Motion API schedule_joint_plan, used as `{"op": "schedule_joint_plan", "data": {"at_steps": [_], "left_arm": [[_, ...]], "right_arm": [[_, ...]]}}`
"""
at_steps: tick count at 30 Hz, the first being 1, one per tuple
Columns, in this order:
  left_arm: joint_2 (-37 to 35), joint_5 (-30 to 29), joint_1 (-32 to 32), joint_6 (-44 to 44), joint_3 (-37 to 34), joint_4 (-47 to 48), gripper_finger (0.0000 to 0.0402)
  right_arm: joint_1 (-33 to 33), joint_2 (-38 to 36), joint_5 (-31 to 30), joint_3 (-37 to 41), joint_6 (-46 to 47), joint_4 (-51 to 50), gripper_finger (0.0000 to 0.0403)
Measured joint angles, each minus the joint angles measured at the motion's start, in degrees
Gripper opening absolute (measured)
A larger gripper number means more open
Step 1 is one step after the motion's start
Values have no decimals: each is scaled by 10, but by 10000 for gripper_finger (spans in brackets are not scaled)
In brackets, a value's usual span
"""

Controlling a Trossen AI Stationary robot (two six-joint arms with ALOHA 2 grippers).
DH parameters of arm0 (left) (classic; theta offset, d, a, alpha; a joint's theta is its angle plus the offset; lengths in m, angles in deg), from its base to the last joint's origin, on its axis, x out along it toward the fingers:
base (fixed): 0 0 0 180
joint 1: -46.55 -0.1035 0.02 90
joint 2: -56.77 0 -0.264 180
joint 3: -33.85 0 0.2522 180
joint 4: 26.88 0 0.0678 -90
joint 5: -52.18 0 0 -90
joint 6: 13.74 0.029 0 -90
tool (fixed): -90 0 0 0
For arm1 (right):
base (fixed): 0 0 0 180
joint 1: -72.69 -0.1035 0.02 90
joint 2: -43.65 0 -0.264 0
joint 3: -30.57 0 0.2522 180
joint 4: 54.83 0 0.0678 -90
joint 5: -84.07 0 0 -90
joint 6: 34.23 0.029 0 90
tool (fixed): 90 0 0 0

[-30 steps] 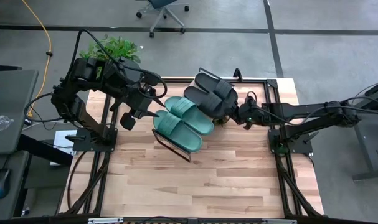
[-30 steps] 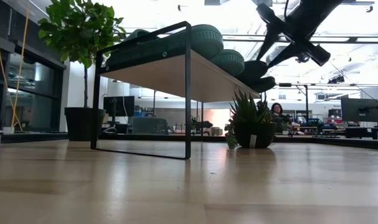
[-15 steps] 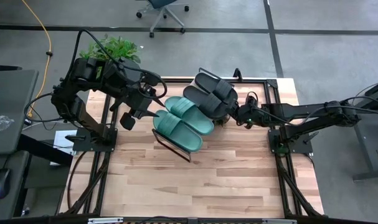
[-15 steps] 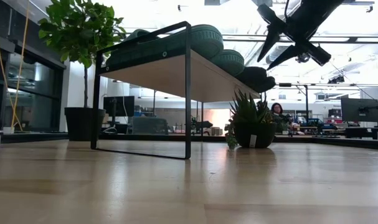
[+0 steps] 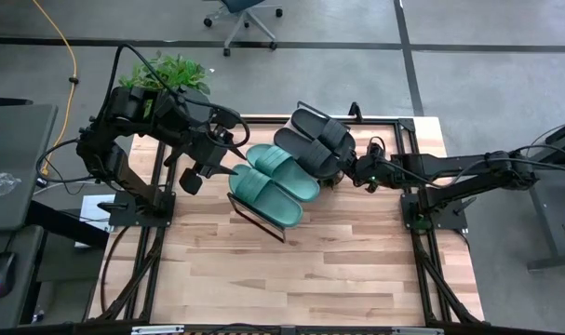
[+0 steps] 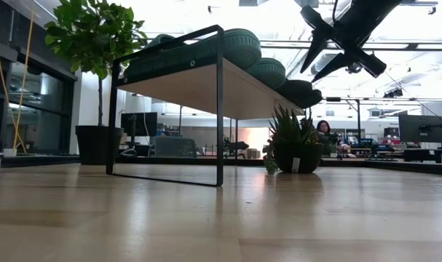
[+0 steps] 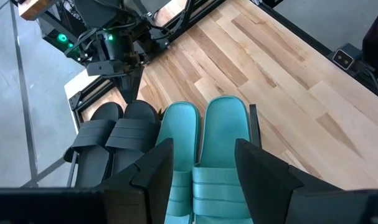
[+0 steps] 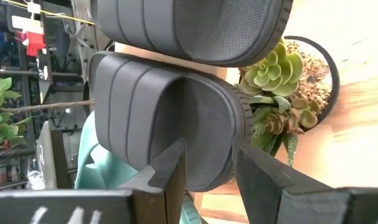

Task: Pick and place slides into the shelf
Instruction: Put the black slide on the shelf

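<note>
The shelf [image 5: 256,217] stands slanted at the table's middle. It carries two teal slides [image 5: 273,186] and two black slides [image 5: 315,140], side by side, with their heels toward the table's right. My right gripper [image 5: 351,170] is at the heel of the black slide [image 8: 176,118] next to the teal pair and is shut on it. My left gripper [image 7: 204,144] hovers open above the strap ends of the teal slides [image 7: 207,143], touching nothing. My right gripper has the black slide's heel end [image 8: 207,168] between its two fingers. One finger [image 8: 167,168] lies over the footbed and the other [image 8: 263,174] is at the sole side of the heel. It comes slanting down from the table's right. The slide lies on the shelf.
A small potted succulent [image 8: 288,87] stands on the table right under the black slides' heels. A leafy plant [image 5: 170,70] is beyond the far left corner. Bare wooden tabletop [image 5: 291,279] stretches toward the near edge.
</note>
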Motion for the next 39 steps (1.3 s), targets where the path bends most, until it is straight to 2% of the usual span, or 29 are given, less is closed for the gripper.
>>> {"op": "schedule_joint_plan", "data": {"at_steps": [3, 6, 11, 16, 19, 26, 35, 39], "left_arm": [[0, 0, 0, 0, 0, 0, 161], [0, 0, 0, 0, 0, 0, 161], [0, 0, 0, 0, 0, 0, 161], [0, 0, 0, -3, 0, 5, 161], [0, 0, 0, -4, 0, 9, 161], [0, 0, 0, -4, 0, 9, 161], [0, 0, 0, -6, 0, 8, 161], [0, 0, 0, -6, 0, 8, 161]], "right_arm": [[4, 7, -4, 0, -3, 4, 122], [13, 17, -7, 0, -30, 51, 122], [25, 28, 14, 0, -53, 70, 122], [12, 14, -37, 0, -56, 64, 122], [10, -10, -60, 0, -56, 28, 122], [19, -54, -62, 0, -1, -94, 122], [71, -52, -65, 0, -31, -109, 122], [96, -48, -48, 0, -54, -108, 122]]}}
